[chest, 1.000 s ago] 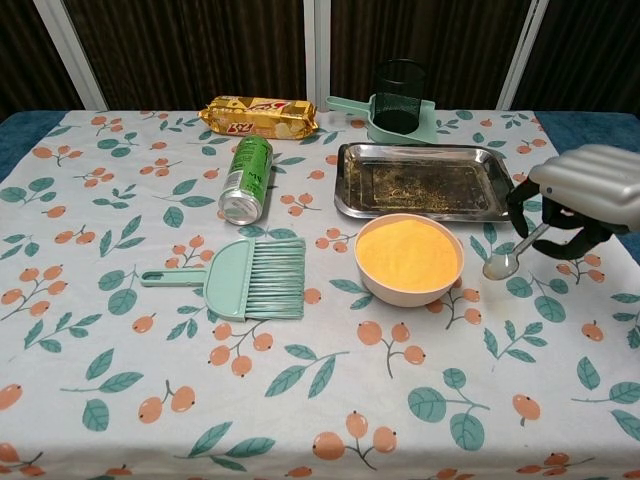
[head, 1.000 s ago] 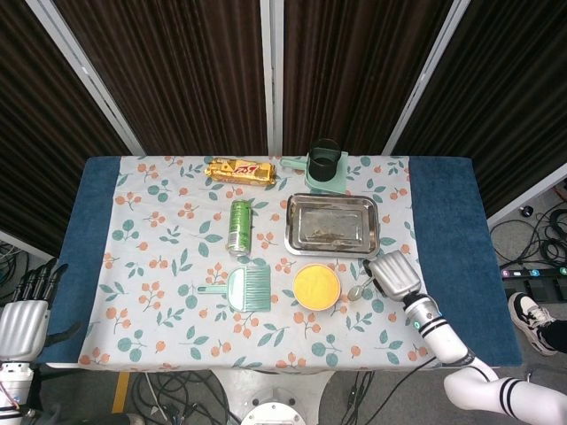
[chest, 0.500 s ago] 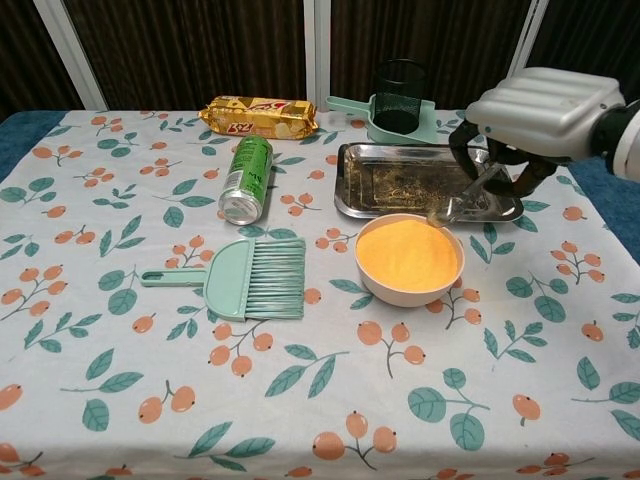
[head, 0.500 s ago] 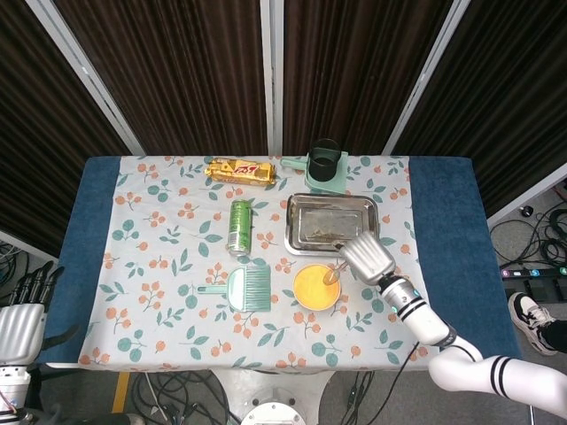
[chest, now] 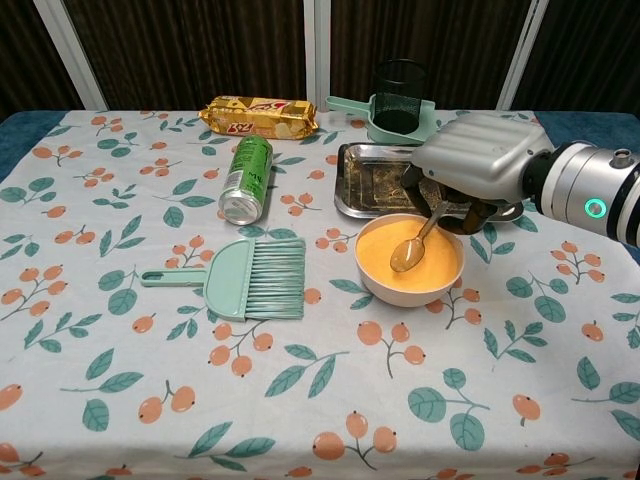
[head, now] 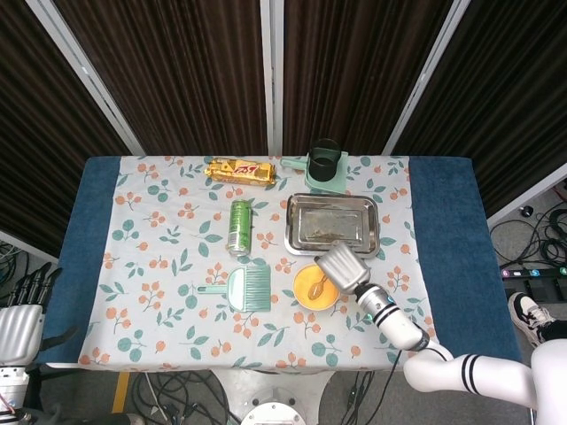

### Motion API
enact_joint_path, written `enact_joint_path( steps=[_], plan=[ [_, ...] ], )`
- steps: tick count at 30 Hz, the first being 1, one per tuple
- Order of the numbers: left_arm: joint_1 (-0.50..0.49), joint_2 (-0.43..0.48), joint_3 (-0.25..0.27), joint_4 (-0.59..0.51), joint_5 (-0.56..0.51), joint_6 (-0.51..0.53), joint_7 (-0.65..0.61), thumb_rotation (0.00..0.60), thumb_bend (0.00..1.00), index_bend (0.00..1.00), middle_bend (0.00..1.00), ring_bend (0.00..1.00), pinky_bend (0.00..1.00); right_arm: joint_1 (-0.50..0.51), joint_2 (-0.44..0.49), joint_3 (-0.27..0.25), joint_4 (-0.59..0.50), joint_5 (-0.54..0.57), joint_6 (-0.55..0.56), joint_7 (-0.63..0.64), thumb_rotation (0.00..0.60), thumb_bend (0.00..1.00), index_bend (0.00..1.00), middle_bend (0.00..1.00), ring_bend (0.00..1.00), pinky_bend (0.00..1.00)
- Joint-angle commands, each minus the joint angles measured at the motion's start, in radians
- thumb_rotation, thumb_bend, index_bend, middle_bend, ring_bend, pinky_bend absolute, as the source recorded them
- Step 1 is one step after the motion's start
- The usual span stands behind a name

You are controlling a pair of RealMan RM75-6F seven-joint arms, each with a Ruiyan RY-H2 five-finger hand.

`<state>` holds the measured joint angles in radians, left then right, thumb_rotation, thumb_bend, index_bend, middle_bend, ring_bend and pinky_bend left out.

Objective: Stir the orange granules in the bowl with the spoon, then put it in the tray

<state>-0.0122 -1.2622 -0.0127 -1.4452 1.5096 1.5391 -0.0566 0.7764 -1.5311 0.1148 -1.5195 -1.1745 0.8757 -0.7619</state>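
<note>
The right hand's (chest: 478,165) fingers (chest: 437,208) pinch the handle of the spoon (chest: 416,242), whose head dips into the orange granules (chest: 430,252) just below and toward the robot from them. The granules fill a pale bowl (chest: 385,289) on the floral counter (chest: 300,400), directly under the fingers. Just beyond the fingers, partly hidden by the hand, lies the steel tray (chest: 370,188), its near edge close beside the bowl. Farther back from the fingers stands a black mesh cup (chest: 400,95) in a green holder (chest: 352,105). Well off to the fingers' left lie a mint-green brush (chest: 245,279), a green can (chest: 245,179) on its side, and a yellow snack packet (chest: 258,116) at the far edge. The left hand (head: 19,323) hangs off the counter's near-left corner in the head view, holding nothing, its dark fingers (head: 35,282) extended and apart.
</note>
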Motion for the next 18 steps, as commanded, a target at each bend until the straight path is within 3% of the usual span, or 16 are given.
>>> enact_joint_path(
  steps=[1,11,18],
  plan=[
    [0.002,-0.001,0.0,0.003,0.0,0.001,-0.003,0.6,0.01,0.1,0.07,0.07,0.1,0.0,0.004,-0.008,-0.02,0.011,0.01,-0.003,0.6,0.17,0.44,0.99,1.0,1.0],
    [0.002,0.001,-0.002,-0.005,0.004,0.005,0.007,0.6,0.01,0.1,0.07,0.07,0.1,0.001,0.039,-0.023,-0.05,0.017,0.026,0.021,0.6,0.15,0.4,0.99,1.0,1.0],
    [0.002,0.005,-0.001,-0.012,0.002,0.002,0.014,0.6,0.01,0.1,0.07,0.07,0.1,0.01,0.023,-0.037,-0.025,0.023,0.016,0.036,0.6,0.23,0.45,0.99,1.0,1.0]
  ],
)
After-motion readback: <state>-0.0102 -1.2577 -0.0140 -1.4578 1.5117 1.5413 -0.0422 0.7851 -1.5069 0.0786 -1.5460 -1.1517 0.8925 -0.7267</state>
